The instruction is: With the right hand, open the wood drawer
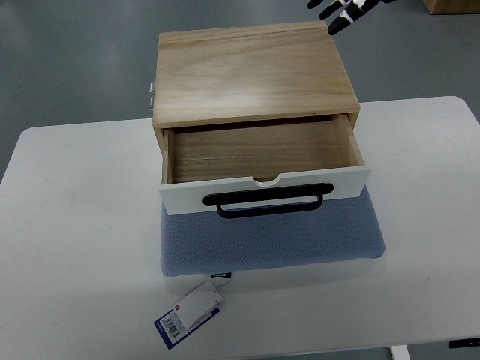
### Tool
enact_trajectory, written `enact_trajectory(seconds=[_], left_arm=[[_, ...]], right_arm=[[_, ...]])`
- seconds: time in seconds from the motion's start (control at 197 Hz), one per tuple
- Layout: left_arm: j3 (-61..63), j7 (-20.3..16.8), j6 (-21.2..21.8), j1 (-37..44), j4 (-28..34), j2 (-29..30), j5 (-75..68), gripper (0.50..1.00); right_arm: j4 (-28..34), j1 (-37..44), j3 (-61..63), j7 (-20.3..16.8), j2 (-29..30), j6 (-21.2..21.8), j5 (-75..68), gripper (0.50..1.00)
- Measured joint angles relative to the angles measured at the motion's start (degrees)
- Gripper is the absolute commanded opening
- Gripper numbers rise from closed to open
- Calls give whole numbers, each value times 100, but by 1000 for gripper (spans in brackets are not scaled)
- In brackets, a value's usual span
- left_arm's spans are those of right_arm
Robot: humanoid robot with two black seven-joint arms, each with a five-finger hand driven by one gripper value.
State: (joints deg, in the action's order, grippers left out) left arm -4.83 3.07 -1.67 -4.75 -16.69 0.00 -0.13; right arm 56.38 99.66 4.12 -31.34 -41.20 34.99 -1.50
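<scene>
A light wood box (251, 71) stands on a blue mat (270, 241) on the white table (75, 225). Its drawer (255, 150) is pulled out toward me and is empty inside. The drawer has a white front (187, 196) with a black bar handle (270, 201). My right hand (341, 11) shows at the top edge, behind the box's far right corner, well away from the handle. Its black fingers are spread and hold nothing. The left arm is out of view.
A white and blue paper tag (187, 311) hangs off the mat's front left corner on the table. A small metal fitting (151, 94) sticks out of the box's left side. A brown carton corner (454, 6) shows at the top right, on the grey floor.
</scene>
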Motion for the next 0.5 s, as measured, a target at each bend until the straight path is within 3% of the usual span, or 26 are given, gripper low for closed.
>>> enact_trajectory(seconds=[0.086,0.218,0.498], left_arm=[[0,0,0,0,-8,0,-4,1000],[0,0,0,0,-7,0,-6,1000],[-1,-1,0,0,-24,0,-6,1000]], right_arm=[[-595,-826,1034,291,79,-89,-6,946],[-1245,-1990,2674,755,431,-594,-47,946],[-2520,-3639,5362,1655,1576,-1138,-88,946]])
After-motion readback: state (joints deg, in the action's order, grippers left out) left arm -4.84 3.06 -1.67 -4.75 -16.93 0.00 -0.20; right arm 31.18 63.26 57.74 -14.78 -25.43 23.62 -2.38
